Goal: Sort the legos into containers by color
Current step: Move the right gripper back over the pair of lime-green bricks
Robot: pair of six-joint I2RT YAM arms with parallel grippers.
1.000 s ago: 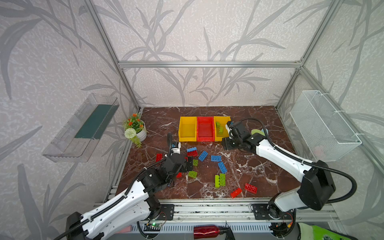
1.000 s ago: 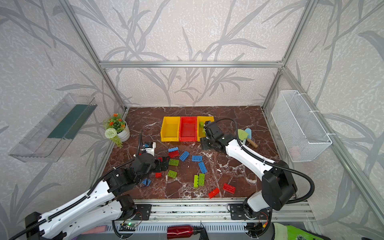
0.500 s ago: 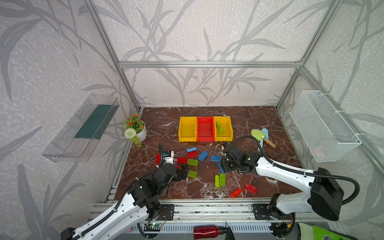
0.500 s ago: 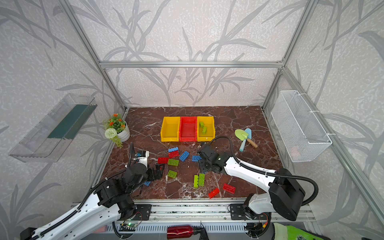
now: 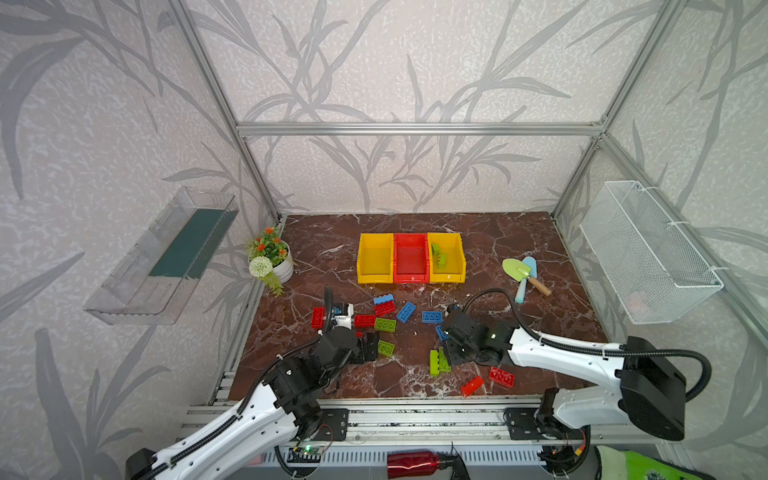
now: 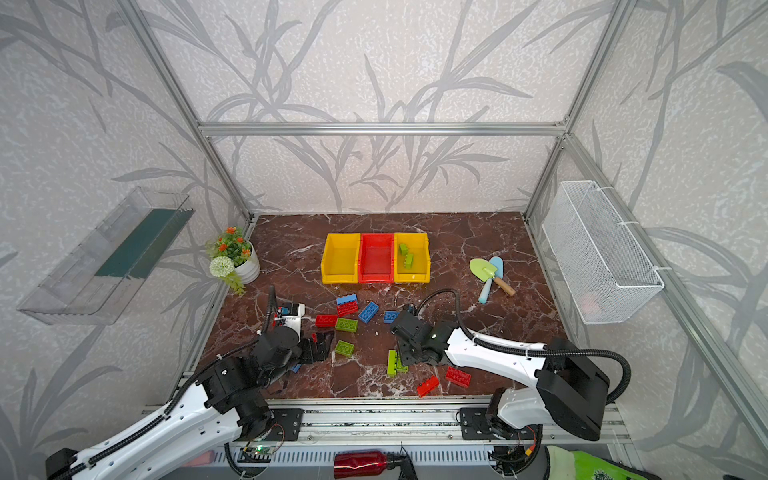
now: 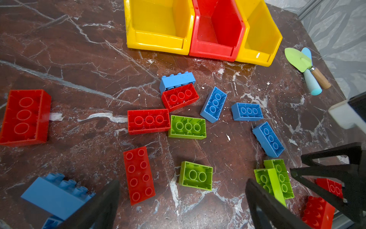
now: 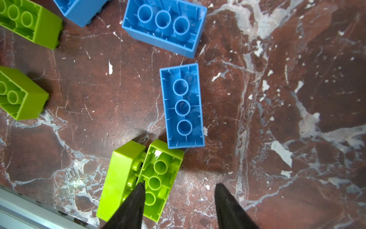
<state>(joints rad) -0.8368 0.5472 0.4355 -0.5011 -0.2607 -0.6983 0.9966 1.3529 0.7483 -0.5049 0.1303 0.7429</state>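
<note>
Red, blue and lime legos lie scattered on the marbled table (image 5: 490, 232) in front of three containers: a yellow bin (image 5: 375, 257), a red bin (image 5: 410, 257) and a yellow bin (image 5: 448, 270) holding two green bricks (image 5: 439, 254). My right gripper (image 8: 179, 187) is open low over a pair of green bricks (image 5: 437, 362). One finger (image 8: 134, 204) covers the seam between the upturned green brick (image 8: 162, 168) and the one on its side (image 8: 120, 172). My left gripper (image 7: 182, 183) hangs wide open and empty by a short green brick (image 7: 196, 175) and a red brick (image 7: 138, 174).
A flower pot (image 5: 272, 262) stands at the left edge and two toy trowels (image 5: 524, 276) lie at the right. A blue brick (image 8: 183, 107) lies just beyond the green pair. Two red bricks (image 5: 486, 380) sit near the front rail. A wire basket (image 5: 648, 253) hangs on the right wall.
My right gripper has left the right yellow bin, come back toward the front and dropped over the green pair. My left arm has drawn back slightly, still open.
</note>
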